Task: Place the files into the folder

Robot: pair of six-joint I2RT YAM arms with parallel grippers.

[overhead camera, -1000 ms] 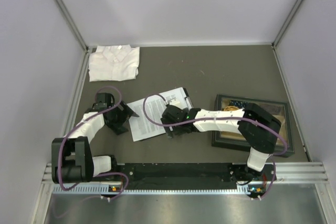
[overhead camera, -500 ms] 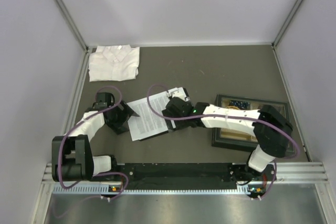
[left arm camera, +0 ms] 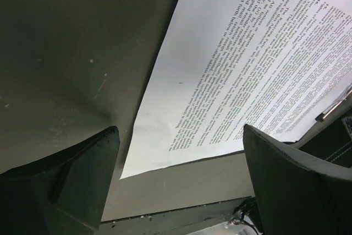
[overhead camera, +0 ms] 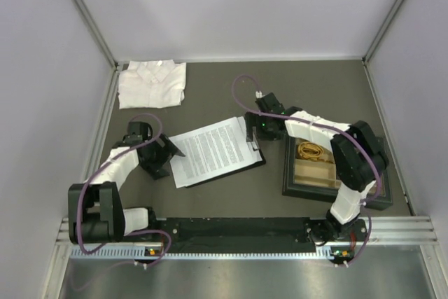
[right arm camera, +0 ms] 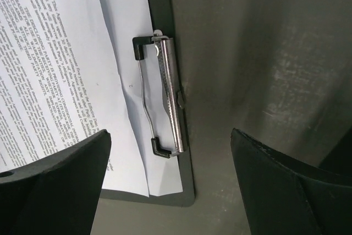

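The left gripper (left arm camera: 180,136) gapes wide and empty at the left corner of the files (overhead camera: 210,148). They lie skewed over the folder (overhead camera: 257,163), mid-tabletop (overhead camera: 294,96). The right gripper (right arm camera: 169,136), equally wide and empty, hovers over the clip (right arm camera: 168,97). Square the sheets, then lift the clip evenly.
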